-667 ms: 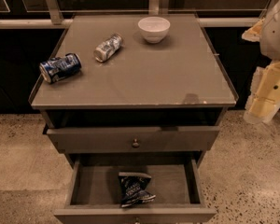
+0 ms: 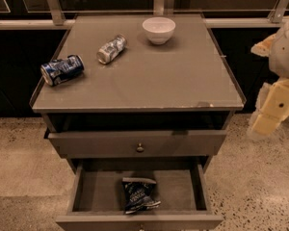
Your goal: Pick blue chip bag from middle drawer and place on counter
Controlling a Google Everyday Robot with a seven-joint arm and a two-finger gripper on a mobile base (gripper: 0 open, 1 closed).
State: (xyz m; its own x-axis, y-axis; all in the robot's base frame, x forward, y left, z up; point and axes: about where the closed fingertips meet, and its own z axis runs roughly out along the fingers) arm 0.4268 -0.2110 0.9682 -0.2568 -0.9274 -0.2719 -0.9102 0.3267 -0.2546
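The blue chip bag (image 2: 139,194), dark and crinkled, lies on the floor of the open middle drawer (image 2: 183,191), near its front centre. The drawer is pulled out below the counter (image 2: 173,76). My gripper (image 2: 272,110) is the cream part of my arm at the right edge. It hangs beside the cabinet at about the counter's front edge, well apart from the bag and higher than the drawer. Nothing shows in it.
On the counter lie a blue-and-white drink can (image 2: 62,70) at the left edge, a silvery can (image 2: 111,48) on its side, and a white bowl (image 2: 158,30) at the back. A drawer front with a small dark knob (image 2: 139,147) sits above the open drawer. The floor is speckled.
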